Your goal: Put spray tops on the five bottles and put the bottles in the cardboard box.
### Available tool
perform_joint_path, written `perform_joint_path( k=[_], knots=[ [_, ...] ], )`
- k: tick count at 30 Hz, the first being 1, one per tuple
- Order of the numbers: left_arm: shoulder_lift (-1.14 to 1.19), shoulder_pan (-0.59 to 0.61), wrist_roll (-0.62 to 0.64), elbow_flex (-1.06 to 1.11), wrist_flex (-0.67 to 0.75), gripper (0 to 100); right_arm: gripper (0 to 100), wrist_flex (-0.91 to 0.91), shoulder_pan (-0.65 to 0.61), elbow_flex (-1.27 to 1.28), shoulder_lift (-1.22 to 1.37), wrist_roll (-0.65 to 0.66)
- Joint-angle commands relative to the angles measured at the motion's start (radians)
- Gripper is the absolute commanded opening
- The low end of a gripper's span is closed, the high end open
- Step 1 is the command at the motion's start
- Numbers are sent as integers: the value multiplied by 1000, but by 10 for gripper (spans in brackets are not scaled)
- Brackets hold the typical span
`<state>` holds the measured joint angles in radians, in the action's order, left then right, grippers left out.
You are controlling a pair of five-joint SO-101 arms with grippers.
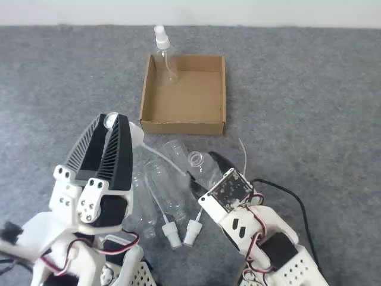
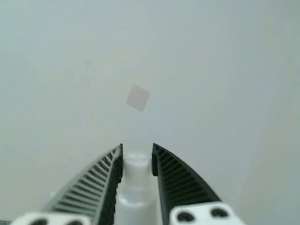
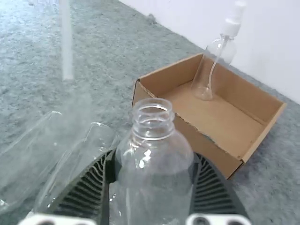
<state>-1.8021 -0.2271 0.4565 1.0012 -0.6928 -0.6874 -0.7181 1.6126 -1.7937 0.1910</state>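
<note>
The open-necked bottle (image 3: 152, 154) sits upright, clamped in the right gripper (image 3: 152, 163), just near of the cardboard box (image 1: 181, 126). To its left, the raised left gripper (image 2: 137, 150) pinches a white spray top (image 2: 137, 176). 1 topped bottle (image 1: 165, 59) stands in the box's far left corner. Other clear bottles (image 1: 164, 190) lie on the grey carpet (image 1: 309, 89) between the arms.
</note>
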Motion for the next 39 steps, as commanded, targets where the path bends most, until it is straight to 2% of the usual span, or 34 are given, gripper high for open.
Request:
perform_joint_path(
  k=[1, 10, 14, 18, 35, 39],
  knots=[
    [-17, -6, 11, -48, -43, 11, 80, 38, -16, -12, -21, 15],
    [-17, -3, 11, -44, -123, 11, 80, 36, -47, -8, -21, 17],
    [-17, 2, 11, -44, -123, 11, 80, 35, -67, -8, -21, 21],
    [-17, 2, 11, -58, -106, 11, 80, 4, -68, -6, -21, 84],
    [-17, 5, 5, -101, -95, 11, 80, 2, -68, -6, -21, 94],
    [-17, 64, 9, -101, -91, 11, 80, 1, -68, -6, -21, 94]
  ],
)
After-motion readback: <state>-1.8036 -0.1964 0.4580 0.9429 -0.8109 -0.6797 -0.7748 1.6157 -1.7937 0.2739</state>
